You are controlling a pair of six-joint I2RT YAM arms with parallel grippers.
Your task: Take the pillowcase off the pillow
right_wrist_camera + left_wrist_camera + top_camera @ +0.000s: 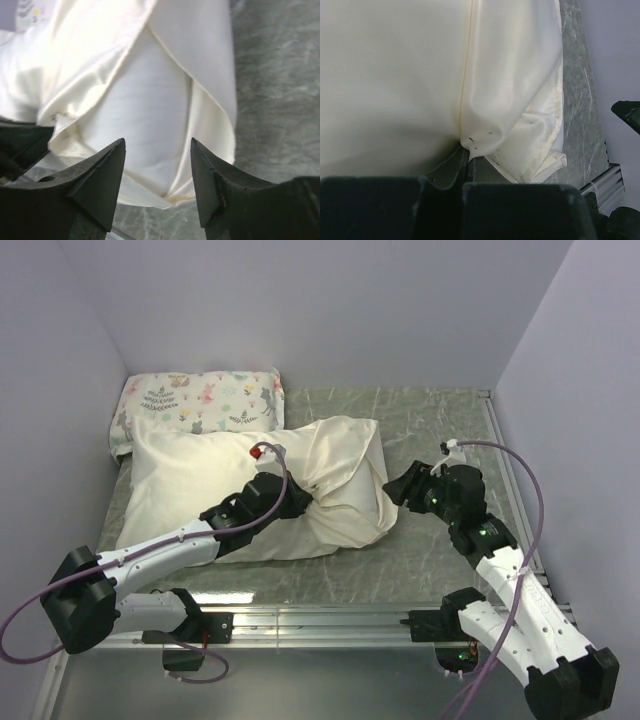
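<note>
Pillowcase (345,465) fabric lies bunched and creased over the right end of the pillow (395,75). The pillow rests across the table (440,540), in front of a small floral pillow (200,400). The left gripper (469,157) is clamped tight on a pinch of the cream cloth by a seam near the middle. This is likely to anchor that spot so the sleeve can be drawn against it. Whether it also nips the pillow beneath I cannot tell from the wrist view. The right gripper (157,170) has its jaws spread with nothing between them, and it sits just off the bundle's right end, facing the folds there. That placement suits taking a bite of the loose fabric at the end and pulling it rightward, away from the held point.
</note>
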